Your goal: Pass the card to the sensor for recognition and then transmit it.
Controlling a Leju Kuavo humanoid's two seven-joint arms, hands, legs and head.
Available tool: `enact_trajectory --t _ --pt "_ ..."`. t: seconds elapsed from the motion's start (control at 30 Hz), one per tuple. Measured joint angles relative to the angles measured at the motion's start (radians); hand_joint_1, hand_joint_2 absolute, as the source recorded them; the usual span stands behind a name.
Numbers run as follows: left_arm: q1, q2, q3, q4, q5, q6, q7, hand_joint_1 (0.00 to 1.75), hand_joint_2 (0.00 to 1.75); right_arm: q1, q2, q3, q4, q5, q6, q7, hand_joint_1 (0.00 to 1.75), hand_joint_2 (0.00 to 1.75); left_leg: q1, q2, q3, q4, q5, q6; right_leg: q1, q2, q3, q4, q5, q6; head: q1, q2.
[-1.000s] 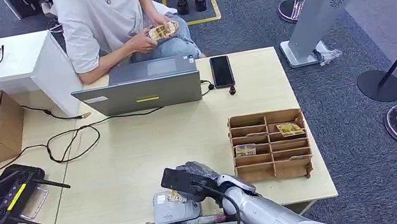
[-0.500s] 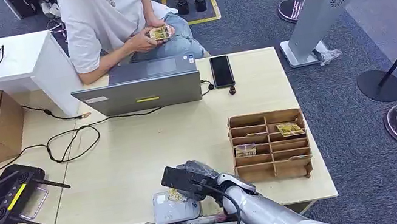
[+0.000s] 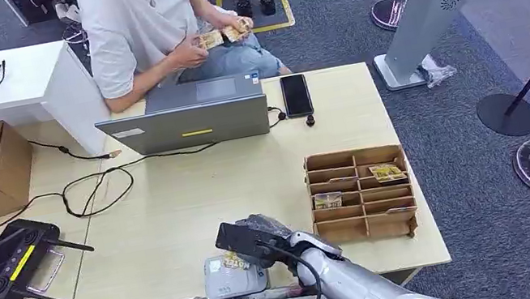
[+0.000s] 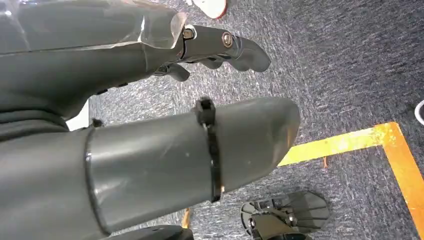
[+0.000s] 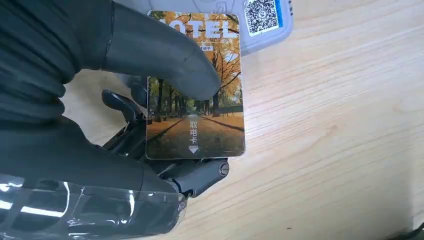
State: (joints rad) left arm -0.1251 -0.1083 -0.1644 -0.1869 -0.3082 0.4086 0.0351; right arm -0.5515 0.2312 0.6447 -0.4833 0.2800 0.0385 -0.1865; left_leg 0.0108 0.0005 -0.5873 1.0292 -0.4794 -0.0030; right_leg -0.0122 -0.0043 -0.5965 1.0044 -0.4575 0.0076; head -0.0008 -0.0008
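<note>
Pale wood bench [image 3: 173, 207] carries everything here, and the landmark is the grey sensor [image 3: 228, 278] at its near edge. Far left of the sensor lies a black controller [image 3: 9, 267]; behind it stands a laptop [image 3: 186, 118], with a person [image 3: 133, 25] seated beyond, handling cards. Hanging beside the robot, the left robot hand [image 4: 150, 150] points at the carpet, grasping nothing, fingers loosely apart as far as this close view lets me judge. At the sensor itself, the right robot hand [image 3: 255, 242] grasps the card [image 5: 195, 90], thumb pressed on its printed face and darker fingers beneath. The card lies flat, its long axis running from the hand out toward the sensor, its far end overlapping the sensor's housing near the QR label [image 5: 262, 15]. Whether it touches the housing or hovers just above, I cannot tell. The right arm reaches in low across the bench edge, wrist bent toward the sensor. Right of the sensor sits a wooden tray [image 3: 360, 192] with compartments, two holding cards. The right hand is clearly the nearer one; recognition seems under way, handing on comes next.
</note>
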Motion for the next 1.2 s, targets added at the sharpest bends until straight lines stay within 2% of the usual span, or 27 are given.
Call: enact_trajectory --t 0.53,1.2 --pt "0.0 0.0 0.002 0.0 0.0 0.001 0.0 0.0 0.0 -0.001 0.001 0.0 -0.008 -0.001 0.001 -0.028 1.75 1.75 0.0 0.0 0.0 0.0 0.0 0.0 0.0 0.0 0.0 0.0 0.0 0.0 0.0 0.0" --pt "0.0 0.0 0.023 0.0 0.003 0.001 -0.003 0.0 0.0 0.0 0.002 -0.001 -0.095 -0.016 0.005 -0.055 1.75 1.75 0.0 0.0 0.0 0.0 0.0 0.0 0.0 0.0 0.0 0.0 0.0 0.0 0.0 0.0"
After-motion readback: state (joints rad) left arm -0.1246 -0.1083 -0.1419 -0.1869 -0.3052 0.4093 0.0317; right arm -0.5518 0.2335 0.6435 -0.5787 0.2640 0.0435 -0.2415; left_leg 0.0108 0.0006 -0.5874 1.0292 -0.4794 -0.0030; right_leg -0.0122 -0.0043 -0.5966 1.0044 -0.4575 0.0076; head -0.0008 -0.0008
